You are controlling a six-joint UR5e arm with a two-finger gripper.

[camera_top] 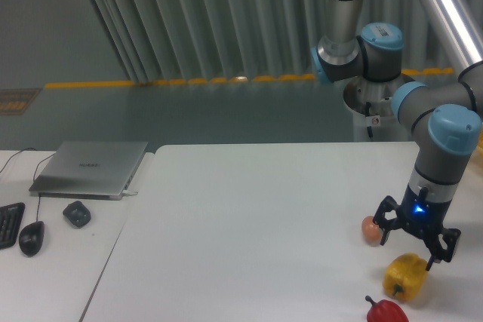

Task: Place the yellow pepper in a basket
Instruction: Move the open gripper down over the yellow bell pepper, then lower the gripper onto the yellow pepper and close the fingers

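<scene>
Yellow pepper (405, 277) sits on the white table (249, 224) near the front right edge, red pepper (386, 311) just in front, egg (370, 229) behind-left. Gripper (413, 240) hangs right above the yellow pepper, fingers spread wide, holding nothing (blue light on). Laptop (90, 168) far left.

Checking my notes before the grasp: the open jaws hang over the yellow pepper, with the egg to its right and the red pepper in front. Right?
One slip: the camera view shows the egg up-left of the yellow pepper, not right. The gripper hangs open above it; the red pepper lies in front.
</scene>
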